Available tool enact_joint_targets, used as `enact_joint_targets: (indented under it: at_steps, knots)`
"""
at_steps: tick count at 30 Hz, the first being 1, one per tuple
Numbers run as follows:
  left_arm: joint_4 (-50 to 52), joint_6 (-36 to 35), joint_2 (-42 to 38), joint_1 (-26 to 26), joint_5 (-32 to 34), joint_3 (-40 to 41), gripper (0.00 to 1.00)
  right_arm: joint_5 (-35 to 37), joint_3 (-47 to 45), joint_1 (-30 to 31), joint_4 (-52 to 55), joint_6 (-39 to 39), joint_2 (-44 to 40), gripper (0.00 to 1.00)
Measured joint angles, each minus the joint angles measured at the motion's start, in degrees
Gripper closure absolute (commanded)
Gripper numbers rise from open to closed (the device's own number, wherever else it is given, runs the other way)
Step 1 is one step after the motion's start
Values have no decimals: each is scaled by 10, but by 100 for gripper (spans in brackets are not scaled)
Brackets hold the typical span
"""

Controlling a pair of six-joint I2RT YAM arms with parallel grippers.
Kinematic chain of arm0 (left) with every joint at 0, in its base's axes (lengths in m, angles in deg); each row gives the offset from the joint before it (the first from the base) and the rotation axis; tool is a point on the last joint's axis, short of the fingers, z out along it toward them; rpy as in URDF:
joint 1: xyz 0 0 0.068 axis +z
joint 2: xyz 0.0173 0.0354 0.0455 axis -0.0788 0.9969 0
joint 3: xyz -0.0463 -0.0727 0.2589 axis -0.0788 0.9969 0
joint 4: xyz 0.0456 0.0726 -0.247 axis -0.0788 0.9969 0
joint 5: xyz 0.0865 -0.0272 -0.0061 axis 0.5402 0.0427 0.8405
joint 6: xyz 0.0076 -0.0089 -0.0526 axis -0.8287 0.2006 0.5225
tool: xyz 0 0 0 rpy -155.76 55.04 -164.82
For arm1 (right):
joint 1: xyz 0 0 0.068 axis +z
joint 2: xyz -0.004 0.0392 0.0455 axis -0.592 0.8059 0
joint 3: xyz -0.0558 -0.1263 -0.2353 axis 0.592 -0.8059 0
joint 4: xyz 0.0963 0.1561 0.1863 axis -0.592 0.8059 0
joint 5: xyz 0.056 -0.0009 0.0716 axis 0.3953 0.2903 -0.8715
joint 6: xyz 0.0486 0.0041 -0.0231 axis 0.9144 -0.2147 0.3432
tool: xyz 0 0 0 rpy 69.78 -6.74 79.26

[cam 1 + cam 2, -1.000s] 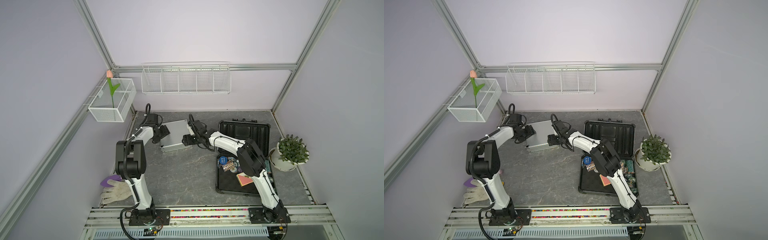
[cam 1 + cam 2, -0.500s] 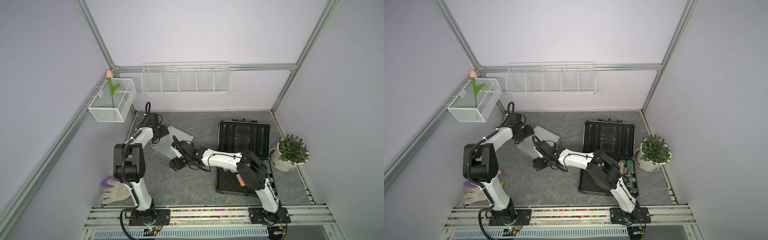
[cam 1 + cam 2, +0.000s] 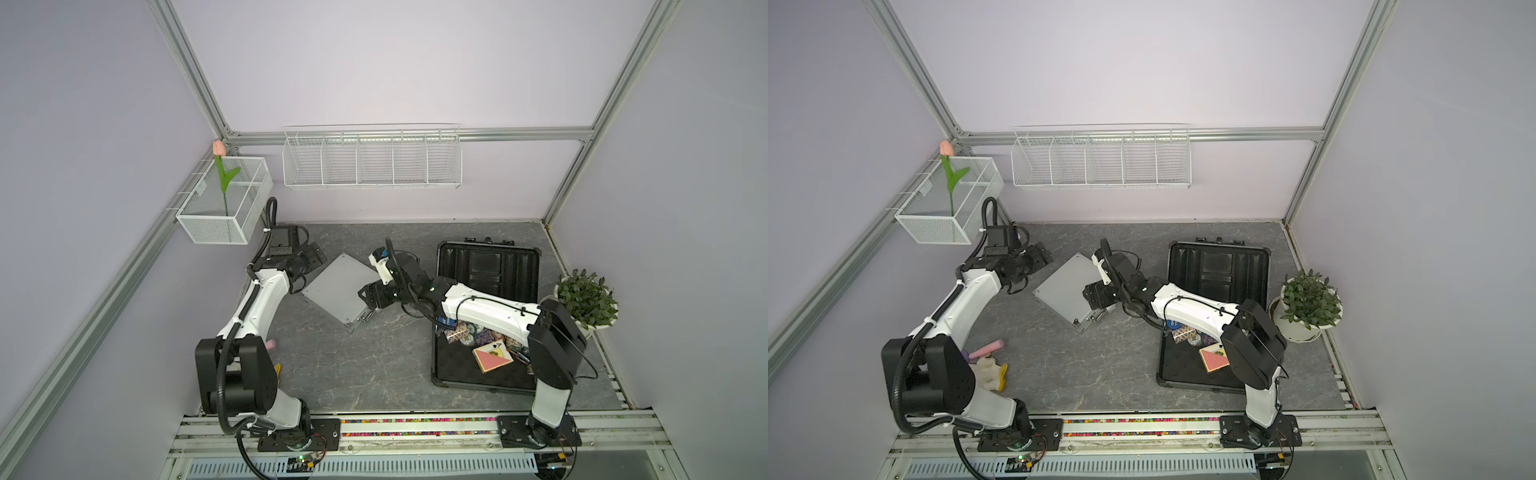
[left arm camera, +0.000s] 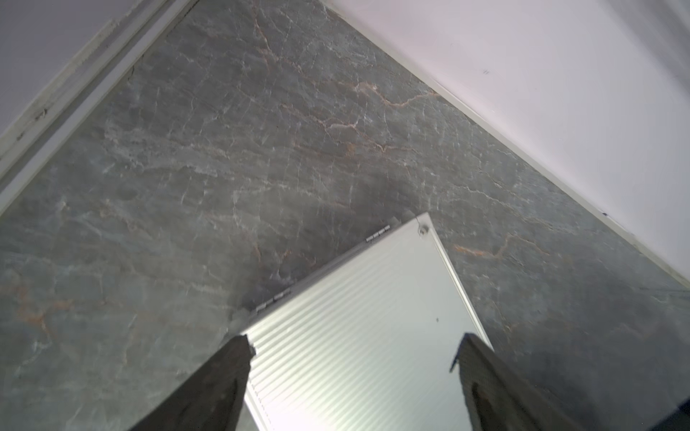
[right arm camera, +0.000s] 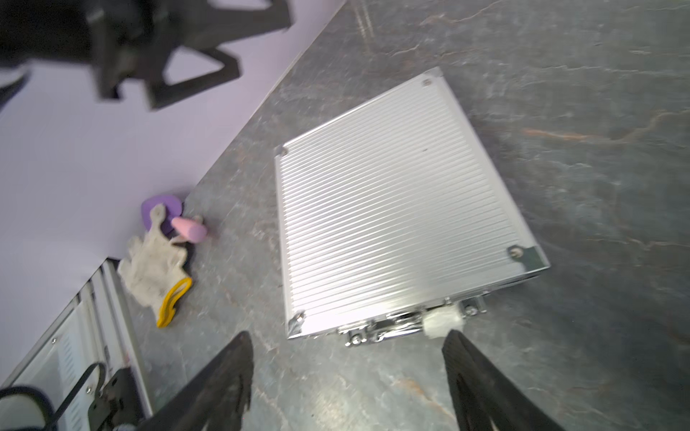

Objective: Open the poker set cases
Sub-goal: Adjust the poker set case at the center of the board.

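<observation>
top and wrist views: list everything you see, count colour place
silver case: 1, silver, shut, flat, left of centre
dark case: 1, black, open, right side
poker chips: pile, mixed colours, in dark case
playing cards: 1 deck, red backs, in dark case
potted plant: 1, green, white pot, right of dark case
wire basket: 1, white, back wall
mesh basket: 1, white, left wall
tulip: 1, pink, in mesh basket
glove: 1, off-white, yellow cuff, front left
pink cylinder: 1, beside glove
purple piece: 1, by glove
left gripper: 1, black, open, at silver case's far corner
right gripper: 1, black, open, at its latch side
</observation>
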Motion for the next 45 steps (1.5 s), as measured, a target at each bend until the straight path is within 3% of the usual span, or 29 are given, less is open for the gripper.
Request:
enact_joint_targets:
  at_steps: [10,18,26,45]
  knots:
    - [-34,74,-142,0,-50,237,9,-24,188,-58,52,-26,188,12]
    - [-76,84,-66,0,-113,235,10,-59,230,-61,89,-25,241,14]
    - [-115,95,3,3,-141,234,11,-77,140,-47,40,-11,208,14]
    - [-122,87,10,3,-118,222,11,-63,-124,28,-52,36,37,19]
